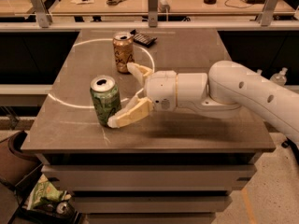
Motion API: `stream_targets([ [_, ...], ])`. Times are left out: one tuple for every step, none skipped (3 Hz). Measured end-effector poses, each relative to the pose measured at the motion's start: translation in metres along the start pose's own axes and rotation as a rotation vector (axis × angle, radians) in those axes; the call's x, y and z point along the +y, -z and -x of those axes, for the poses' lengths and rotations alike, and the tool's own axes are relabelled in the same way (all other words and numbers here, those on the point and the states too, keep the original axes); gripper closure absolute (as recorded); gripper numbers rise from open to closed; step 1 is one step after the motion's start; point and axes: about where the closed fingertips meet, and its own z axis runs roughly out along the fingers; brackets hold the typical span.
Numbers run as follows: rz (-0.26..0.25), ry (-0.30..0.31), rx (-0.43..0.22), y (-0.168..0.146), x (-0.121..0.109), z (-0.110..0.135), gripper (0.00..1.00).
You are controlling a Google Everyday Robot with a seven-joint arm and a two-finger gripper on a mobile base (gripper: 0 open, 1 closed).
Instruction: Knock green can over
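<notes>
The green can (pixel 106 100) stands on the grey table (pixel 196 55), near its front left, upright. My gripper (pixel 122 94) reaches in from the right with its fingers spread wide. The near finger (pixel 126 116) touches the can's lower right side. The far finger (pixel 138 73) points toward the gold-brown can (pixel 123 52), which stands upright further back.
A dark calculator (pixel 145 39) lies behind the gold-brown can. A white circle line is painted on the table top. A railing and a desk with scissors (pixel 117 1) run behind. A bag (pixel 46 197) lies on the floor at the lower left.
</notes>
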Motion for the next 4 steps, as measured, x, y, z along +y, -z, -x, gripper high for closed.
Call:
stream_targets([
  [0.004,0.003,0.001,-0.0016,0.0012,0.0013,0.16],
  [0.008,0.005,0.0,-0.0036,0.0026,0.0025,0.4],
  [0.012,0.007,0.0,-0.0054,0.0039,0.0036,0.63],
  [0.016,0.009,0.0,-0.0072,0.0052,0.0047,0.87],
])
